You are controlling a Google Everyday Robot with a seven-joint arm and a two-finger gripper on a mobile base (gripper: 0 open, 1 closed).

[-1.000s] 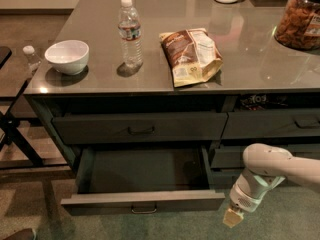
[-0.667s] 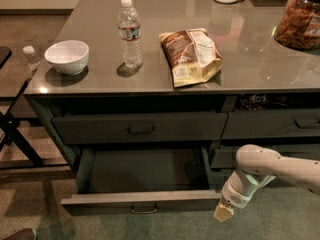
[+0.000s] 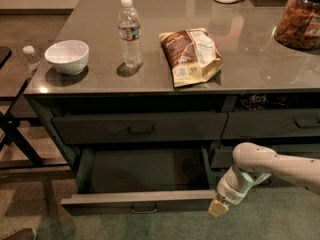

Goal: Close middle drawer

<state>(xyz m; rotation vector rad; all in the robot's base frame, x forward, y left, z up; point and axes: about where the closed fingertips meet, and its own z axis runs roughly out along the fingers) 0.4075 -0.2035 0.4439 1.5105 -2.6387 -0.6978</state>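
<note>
A: Clearance at the middle drawer (image 3: pixel 140 200)?
B: It is pulled out. The floor (image 3: pixel 280 224) in front of its panel is free. The end effector (image 3: pixel 218 207) sits low, just beside the panel's right end.
A: Obstructions?
B: Black frame legs (image 3: pixel 17 141) stand left of the cabinet, well apart. The shut upper drawer (image 3: pixel 140 128) sits above the box's rear.

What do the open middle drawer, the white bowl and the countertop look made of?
Middle drawer: matte dark grey front, likely painted wood or laminate; its bar handle looks metal. Bowl: glossy white, probably ceramic, possibly plastic. Countertop: smooth grey with clear reflections, perhaps polished stone or glass. The gripper hangs beside the drawer's right front corner.
</note>
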